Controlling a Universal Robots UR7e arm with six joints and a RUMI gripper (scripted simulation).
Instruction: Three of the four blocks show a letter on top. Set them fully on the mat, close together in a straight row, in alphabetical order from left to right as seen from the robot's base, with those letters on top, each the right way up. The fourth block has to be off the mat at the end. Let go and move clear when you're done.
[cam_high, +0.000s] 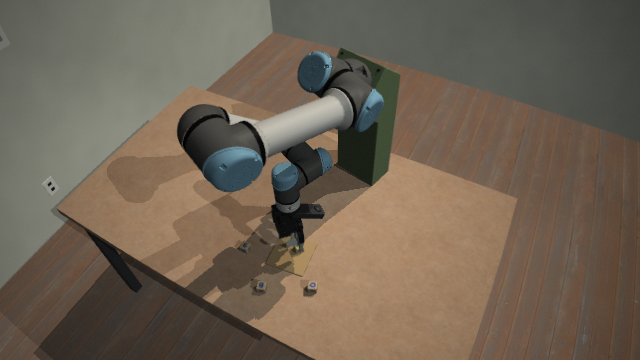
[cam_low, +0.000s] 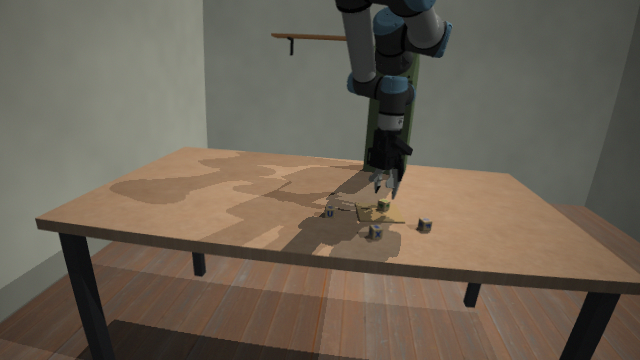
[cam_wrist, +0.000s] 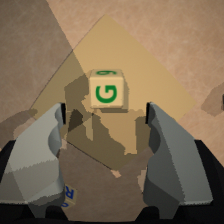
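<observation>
A block with a green G (cam_wrist: 106, 90) on top sits on the tan mat, near its middle, in the wrist view. My gripper (cam_wrist: 105, 104) is open and empty; it hovers above the mat, just short of the G block, with a finger off to each side. In the exterior view the gripper (cam_low: 386, 186) hangs a little above the G block (cam_low: 383, 204) on the mat (cam_low: 379, 214). Three blocks with blue marks lie off the mat: one to its left (cam_low: 329, 211), one in front (cam_low: 375, 231), one at the front right (cam_low: 425, 224). A block with a blue R (cam_wrist: 69, 194) peeks out under my left finger.
The green base pedestal (cam_high: 367, 125) stands at the back of the table. The three off-mat blocks (cam_high: 244, 246), (cam_high: 260, 286), (cam_high: 311, 286) lie close to the table's near edge. My arm's shadow covers the mat's left side.
</observation>
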